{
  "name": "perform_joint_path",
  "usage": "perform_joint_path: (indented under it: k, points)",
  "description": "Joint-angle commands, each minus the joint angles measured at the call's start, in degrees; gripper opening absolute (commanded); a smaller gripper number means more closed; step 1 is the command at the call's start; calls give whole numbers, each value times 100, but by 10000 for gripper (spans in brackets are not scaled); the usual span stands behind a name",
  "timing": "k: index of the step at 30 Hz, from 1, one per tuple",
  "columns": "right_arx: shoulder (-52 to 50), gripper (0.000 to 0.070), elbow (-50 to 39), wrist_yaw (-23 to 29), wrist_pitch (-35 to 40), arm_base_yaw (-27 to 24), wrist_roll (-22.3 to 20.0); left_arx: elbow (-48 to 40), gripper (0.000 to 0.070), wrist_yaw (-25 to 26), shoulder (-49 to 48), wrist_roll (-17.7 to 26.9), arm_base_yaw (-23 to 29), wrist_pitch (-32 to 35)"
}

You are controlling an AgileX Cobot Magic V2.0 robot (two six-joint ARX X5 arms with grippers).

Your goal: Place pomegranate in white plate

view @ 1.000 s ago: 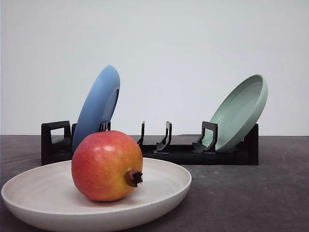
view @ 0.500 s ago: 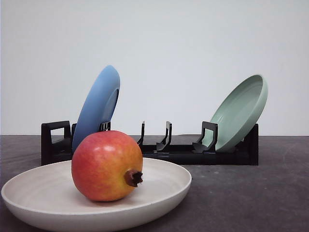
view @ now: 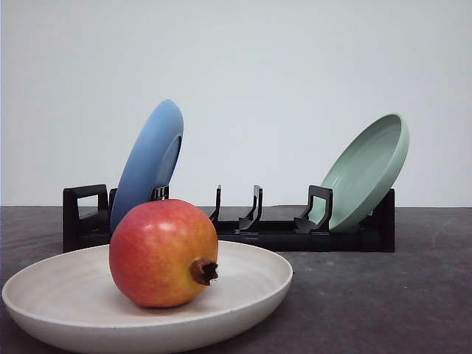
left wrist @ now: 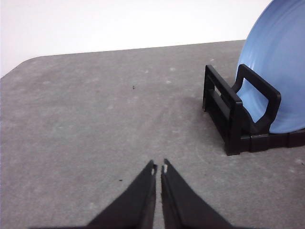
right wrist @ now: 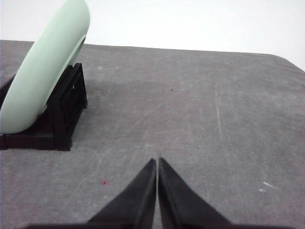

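Lower left of the front view: pomegranate (view: pixel 164 253) resting inside white plate (view: pixel 147 298), calyx toward the right, kept from rolling by the raised rim; placement judged complete. Left gripper (left wrist: pixel 158 169) and right gripper (right wrist: pixel 157 162) both pinched closed on nothing, parked over bare grey table (right wrist: pixel 200 114) beside the black rack (view: pixel 228 228)

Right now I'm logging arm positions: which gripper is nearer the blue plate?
Left. The left gripper, shut, hovers over bare table beside the rack end holding the blue plate. The right gripper, also shut, sits by the pale green plate instead.
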Motion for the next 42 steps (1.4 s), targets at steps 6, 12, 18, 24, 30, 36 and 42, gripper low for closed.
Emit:
perform_joint_path:
  k: [6,12,18,24,30,36,42]
  points:
    - [-4,0,-20,20,52,-11,60,-55,0,15,-7,24,-11,-23]
    - [-4,0,-20,20,52,-11,60,-55,0,15,-7,24,-11,-23]
    - [-4,0,-20,20,52,-11,60,-55,0,15,-7,24,-29,-23]
    - [-4,0,-20,20,52,-11,60,-55,0,15,-7,24,-46,-23]
    - [-4,0,-20,20,52,-11,60,-55,0,15,-7,24,-46,-23]
    - [-4,0,-20,20,52,-11,60,-55,0,15,-7,24,-46,-23]
    - [-4,0,-20,20,52,-11,60,-55,0,15,-7,24,-46,-23]
